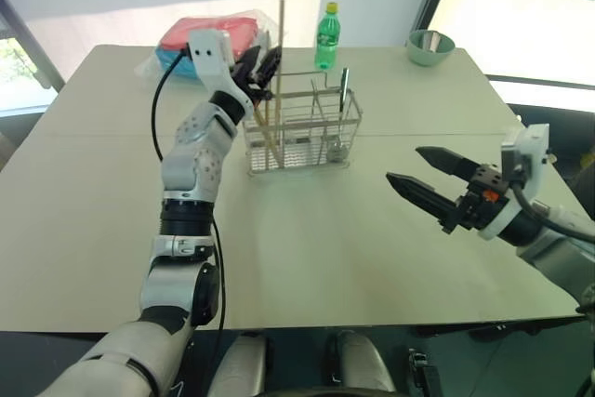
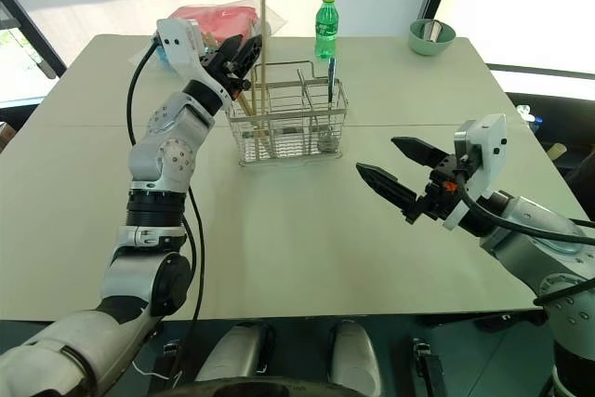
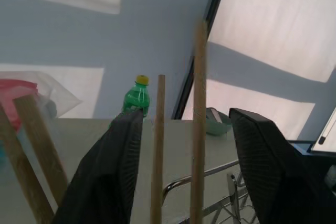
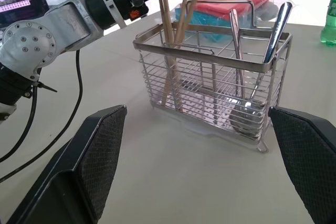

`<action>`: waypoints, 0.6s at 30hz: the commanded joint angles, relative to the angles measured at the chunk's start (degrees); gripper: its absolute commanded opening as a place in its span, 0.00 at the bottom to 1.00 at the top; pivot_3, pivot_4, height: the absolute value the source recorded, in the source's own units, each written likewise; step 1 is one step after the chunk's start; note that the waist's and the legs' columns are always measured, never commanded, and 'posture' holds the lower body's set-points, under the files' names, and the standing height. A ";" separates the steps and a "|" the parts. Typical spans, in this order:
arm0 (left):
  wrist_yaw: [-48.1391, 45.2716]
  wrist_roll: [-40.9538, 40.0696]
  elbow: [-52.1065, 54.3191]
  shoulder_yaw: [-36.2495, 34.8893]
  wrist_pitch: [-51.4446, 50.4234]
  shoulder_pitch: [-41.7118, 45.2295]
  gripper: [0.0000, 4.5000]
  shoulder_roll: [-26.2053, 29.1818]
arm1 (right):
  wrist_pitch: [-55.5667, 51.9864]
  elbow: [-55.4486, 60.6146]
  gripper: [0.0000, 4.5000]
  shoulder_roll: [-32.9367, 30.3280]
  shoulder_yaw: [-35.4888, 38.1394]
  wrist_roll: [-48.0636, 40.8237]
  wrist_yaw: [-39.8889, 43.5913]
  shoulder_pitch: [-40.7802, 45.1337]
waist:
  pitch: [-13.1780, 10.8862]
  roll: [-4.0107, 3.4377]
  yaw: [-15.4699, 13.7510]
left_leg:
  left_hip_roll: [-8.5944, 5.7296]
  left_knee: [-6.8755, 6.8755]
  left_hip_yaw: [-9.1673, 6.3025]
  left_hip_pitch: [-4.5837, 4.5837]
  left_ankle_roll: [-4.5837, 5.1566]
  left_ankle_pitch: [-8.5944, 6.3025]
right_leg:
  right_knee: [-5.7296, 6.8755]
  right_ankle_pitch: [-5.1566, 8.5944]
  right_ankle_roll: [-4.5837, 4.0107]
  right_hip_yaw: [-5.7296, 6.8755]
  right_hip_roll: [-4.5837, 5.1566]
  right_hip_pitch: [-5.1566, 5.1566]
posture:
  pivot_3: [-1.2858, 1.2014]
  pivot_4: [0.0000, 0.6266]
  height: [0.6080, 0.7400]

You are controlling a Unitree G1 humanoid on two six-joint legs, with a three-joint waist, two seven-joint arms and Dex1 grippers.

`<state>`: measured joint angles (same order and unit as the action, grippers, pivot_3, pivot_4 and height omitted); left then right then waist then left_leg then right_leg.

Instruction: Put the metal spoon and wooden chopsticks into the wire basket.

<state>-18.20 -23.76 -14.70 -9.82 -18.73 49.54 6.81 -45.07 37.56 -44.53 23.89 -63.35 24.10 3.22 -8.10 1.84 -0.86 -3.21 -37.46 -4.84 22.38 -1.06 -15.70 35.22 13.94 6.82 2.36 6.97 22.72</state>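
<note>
In the left wrist view the wooden chopsticks (image 3: 198, 124) are blurred and run off the frame's edge, so their lower ends are unseen. The left gripper (image 1: 257, 70) covers their middle in the head views. At the surface's one o'clock corner, the green bowl's (image 1: 430, 47) contents are too small to tell.

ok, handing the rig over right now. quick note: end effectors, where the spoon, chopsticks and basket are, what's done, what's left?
Left end effector: open, up at the chopstick tops over the basket's left end, two sticks standing between its fingers, not clamped.
Right end effector: open and empty, above the table right of the basket.
Wire basket: upright on the table.
Wooden chopsticks: standing in the basket's left compartment, leaning.
Metal spoon: in the right compartment, bowl down.
Done: spoon and chopsticks look to be in the basket.
Left: pull the left arm clear without dragging the sticks; check nothing remains on the table.
</note>
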 commanded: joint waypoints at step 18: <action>-14.68 -6.47 8.12 -2.17 -21.04 4.54 0.99 27.61 | 2.65 -5.90 1.00 -3.11 -0.64 4.88 7.22 4.52 | -0.04 -0.29 0.63 | 0.04 0.13 0.01 -0.03 0.00 0.00 | 0.01 0.01 -0.01 -0.01 -0.13 0.09 | 0.52 0.24 0.45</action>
<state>-27.03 -28.60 -8.63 -12.50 -37.46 54.45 32.38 -44.29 31.78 -46.56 21.49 -59.54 29.46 6.87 -8.15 1.55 -0.24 -3.17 -37.27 -4.81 22.29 -1.05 -15.70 35.22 13.96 6.80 2.34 6.84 22.78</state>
